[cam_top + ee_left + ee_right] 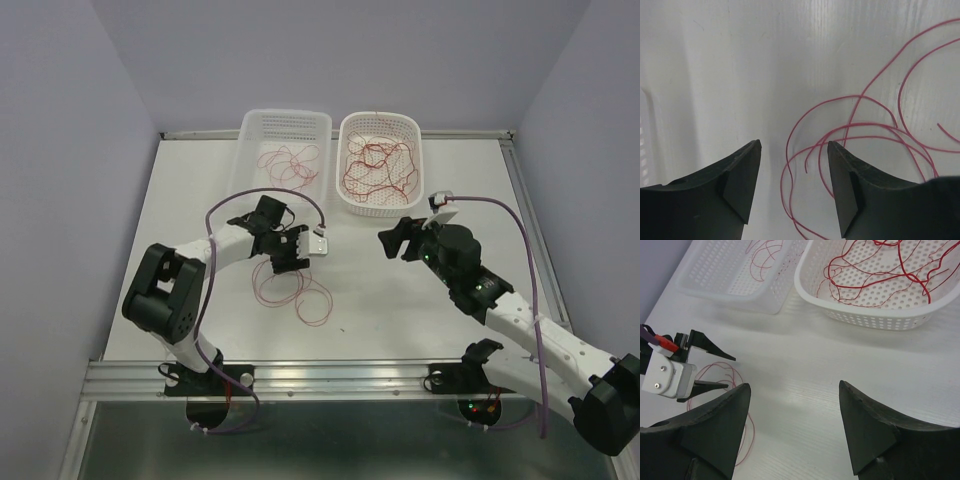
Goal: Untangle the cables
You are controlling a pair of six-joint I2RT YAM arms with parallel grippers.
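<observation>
Loose loops of thin red cables [290,292] lie on the white table in front of the left arm. My left gripper [284,262] hangs just over their far edge. In the left wrist view that gripper [794,143] is open, and strands of the cables [832,101] run on the table between and to the right of its fingers, none pinched. My right gripper [395,240] hovers right of centre, apart from the loops. In its own view it [794,384] is open over bare table. More red cables [380,165] lie tangled in the oval basket.
A rectangular white basket [249,128] at the back left holds a few thin red strands. The oval white basket [351,203] stands beside it on the right. From the right wrist view both baskets [705,290] [875,320] sit ahead, with the left gripper [710,367] at the left.
</observation>
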